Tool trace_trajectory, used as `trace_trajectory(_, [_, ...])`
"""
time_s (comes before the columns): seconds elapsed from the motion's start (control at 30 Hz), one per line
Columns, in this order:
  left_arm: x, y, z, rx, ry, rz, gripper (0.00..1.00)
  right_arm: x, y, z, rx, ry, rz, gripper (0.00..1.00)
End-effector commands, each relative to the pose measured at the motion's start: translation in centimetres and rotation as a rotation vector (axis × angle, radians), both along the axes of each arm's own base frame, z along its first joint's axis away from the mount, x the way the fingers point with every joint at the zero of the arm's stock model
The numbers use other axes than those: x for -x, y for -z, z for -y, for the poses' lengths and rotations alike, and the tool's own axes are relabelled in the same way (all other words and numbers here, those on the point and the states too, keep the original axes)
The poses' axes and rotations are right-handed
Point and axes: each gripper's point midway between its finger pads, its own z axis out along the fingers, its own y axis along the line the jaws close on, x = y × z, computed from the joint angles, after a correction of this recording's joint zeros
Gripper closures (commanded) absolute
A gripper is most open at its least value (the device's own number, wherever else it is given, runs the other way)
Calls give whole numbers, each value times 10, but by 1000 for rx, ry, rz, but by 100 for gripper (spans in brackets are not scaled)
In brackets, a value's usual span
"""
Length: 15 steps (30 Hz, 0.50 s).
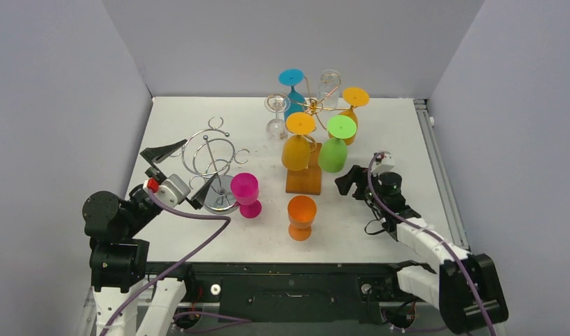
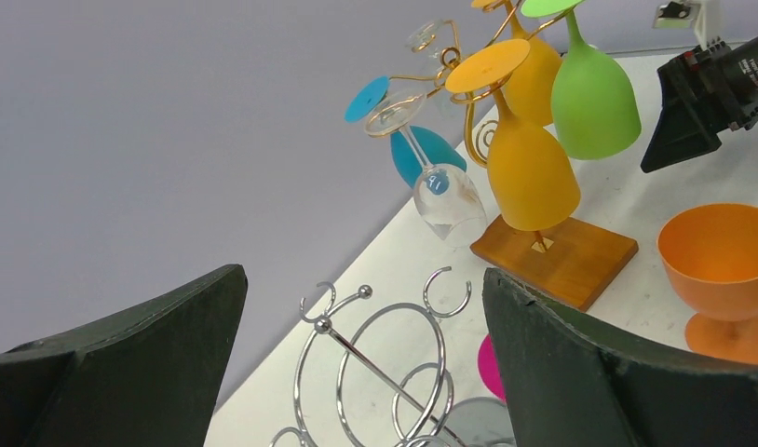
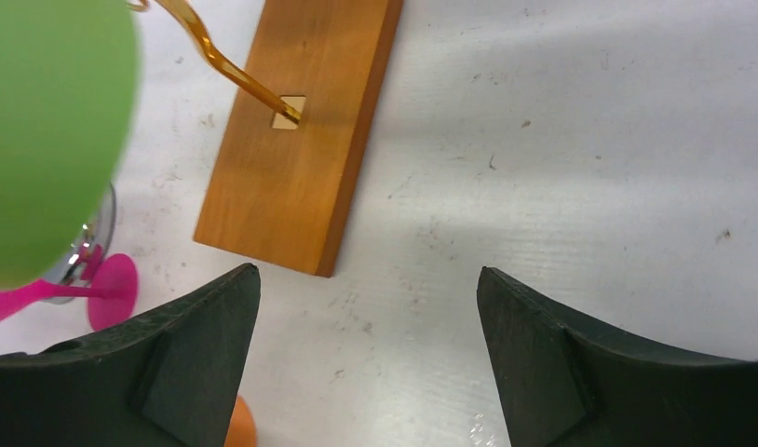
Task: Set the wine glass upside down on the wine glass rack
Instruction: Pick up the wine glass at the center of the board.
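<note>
The left gripper stands wide open and holds nothing. It is raised just beside the chrome wire rack, whose hooks are all bare.

The magenta wine glass stands on the table, touching or nearly touching the chrome rack's base. The orange wine glass stands a little further right, just in front of the wooden base of the gold rack. Both are upright, with the long axis vertical along the stem, mouth up and foot down. We cannot tell which of them is meant.

The gold rack already carries inverted glasses, the green one among them. The right gripper is low beside that base, its fingers spread wide and empty.

We judge that the step in hand is the approach, with no glass grasped yet. A sound grip would close on the bowl or stem from the side, leaving the foot free. The glass must then be turned fully over so that the stem slides into a hook with the foot on top. The hanging glasses leave little room for error.
</note>
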Motion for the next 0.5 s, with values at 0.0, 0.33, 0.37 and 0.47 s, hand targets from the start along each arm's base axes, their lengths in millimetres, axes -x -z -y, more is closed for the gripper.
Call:
trace_trajectory(0.0, [-7,7,-6,94,-51,-123,4,20,-23,11,-57,156,-18,18])
trace_trajectory(0.33, [-24,42,-23,254,-205,-401,4,119,-85,-6,-23,142,31,23])
trace_trajectory(0.37, [-25,45,-25,262,-222,-419,4,128,-92,-13,-20,113,39,25])
trace_trajectory(0.47, [-30,49,-32,302,-283,-463,4,151,-127,-43,20,16,97,29])
